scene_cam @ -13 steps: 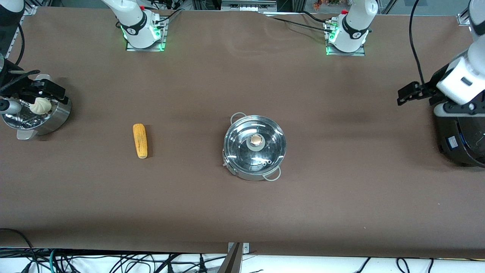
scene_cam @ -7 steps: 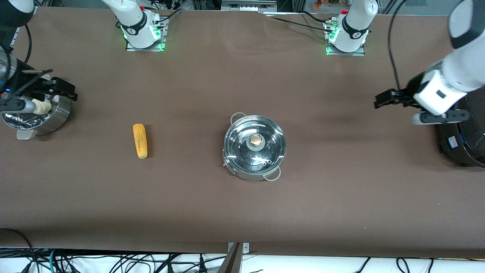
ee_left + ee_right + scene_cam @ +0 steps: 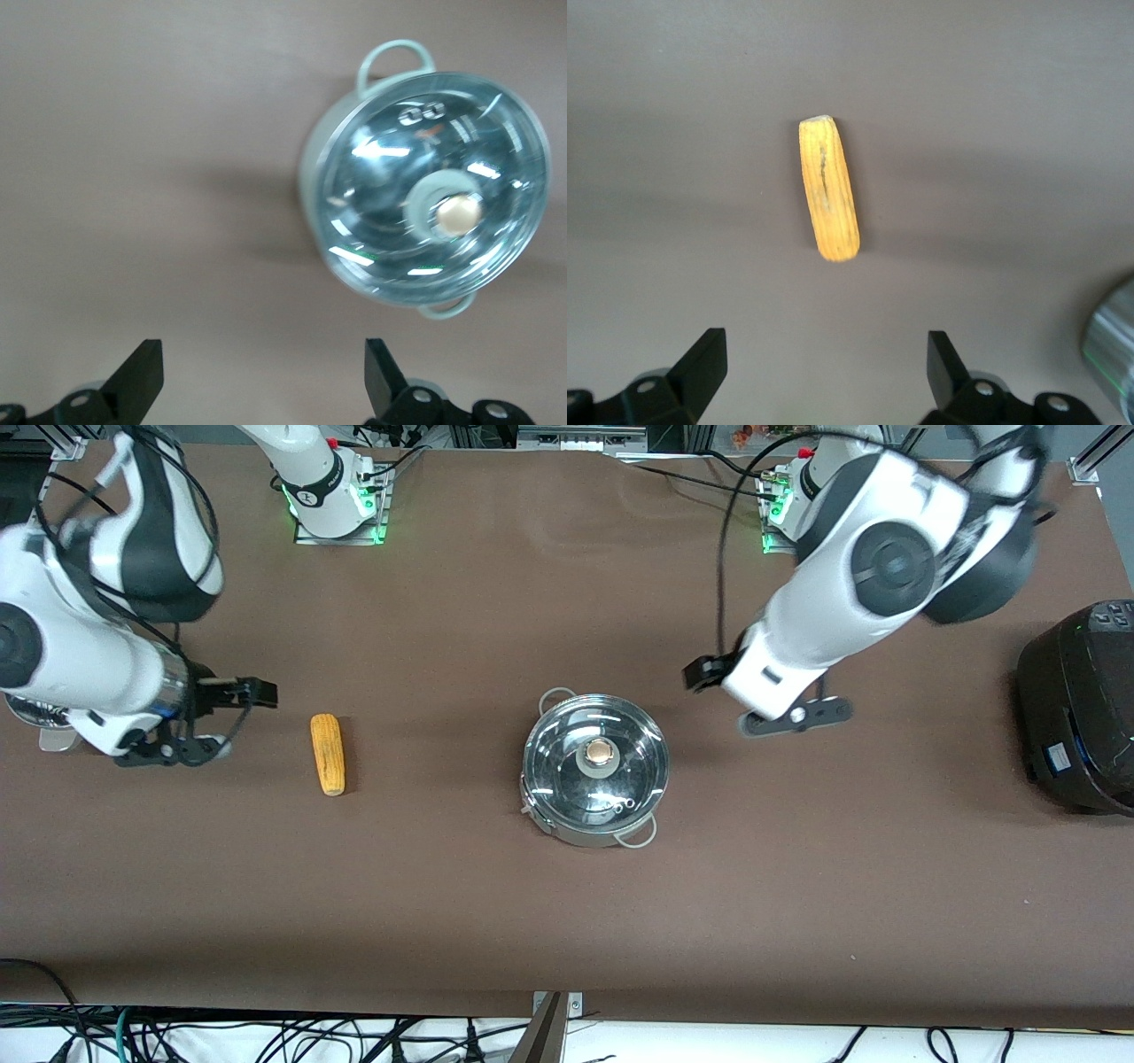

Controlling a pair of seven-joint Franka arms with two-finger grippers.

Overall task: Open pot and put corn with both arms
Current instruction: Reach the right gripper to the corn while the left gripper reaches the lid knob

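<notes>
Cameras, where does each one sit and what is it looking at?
Front view: high across the table, facing both arms; shows corn, pot, left gripper, right gripper.
Left wrist view: on the left arm, looking down at the pot; its fingertips show.
Right wrist view: on the right arm, looking down at the corn.
Shared: pot, corn.

The left arm reaches from its base down over the table, and its wrist points at the middle. The left gripper (image 3: 700,676) hangs in the air with its two fingers (image 3: 142,376) wide apart and nothing between them. The right arm bends low at its own end. The right gripper (image 3: 252,693) is also spread wide and empty.
</notes>
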